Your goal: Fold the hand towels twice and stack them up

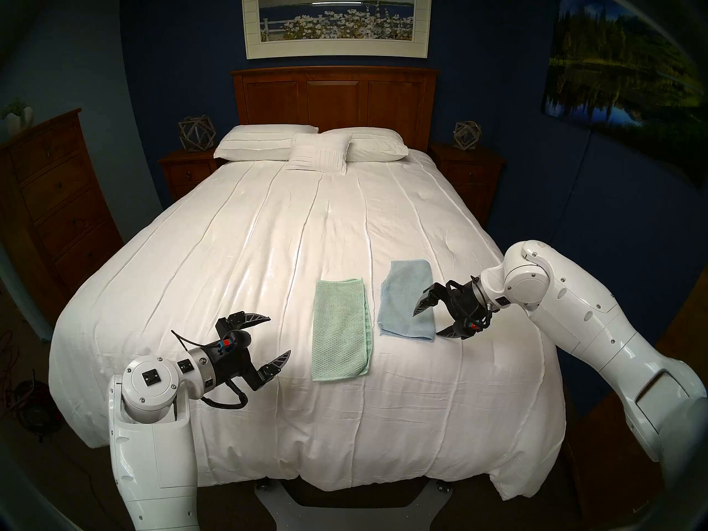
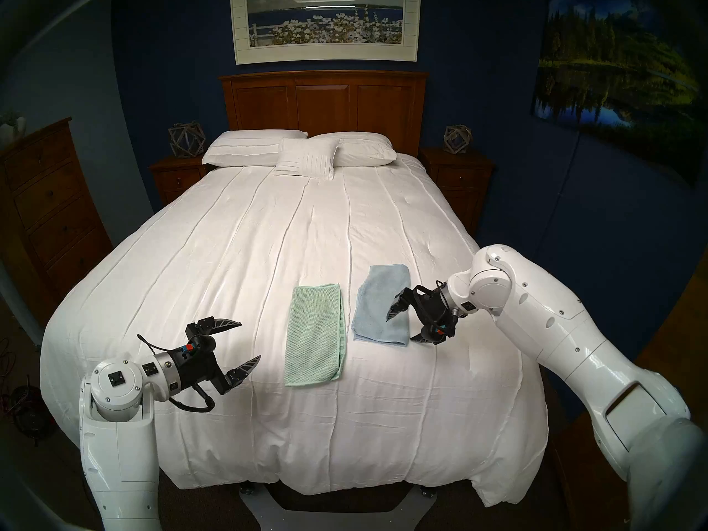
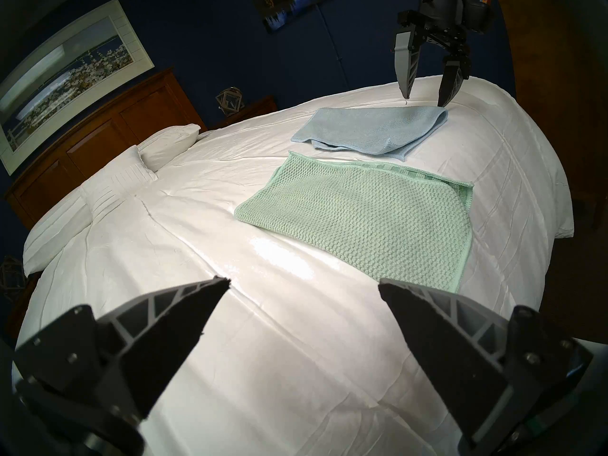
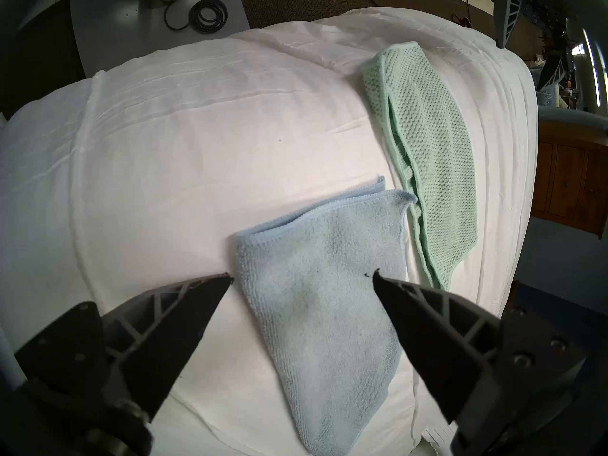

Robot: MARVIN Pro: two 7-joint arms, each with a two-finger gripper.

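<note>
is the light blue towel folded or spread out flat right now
Folded. The light blue towel shows doubled hemmed edges at its corner in the right wrist view, two layers lying on the bedspread.

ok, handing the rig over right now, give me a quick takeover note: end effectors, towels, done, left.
Left end effector: open, empty, above the white bedspread, left of the green towel.
Right end effector: open, empty, over the near right part of the blue towel, not gripping.
Mint green waffle towel: flat on the bedspread, folded once by the look of its doubled right edge.
Light blue microfibre towel: to its right, folded over, layers uneven; fold count unclear.
Done: apparently first folds.
Left: remaining folds, then stacking; the towels lie side by side, apart.
</note>
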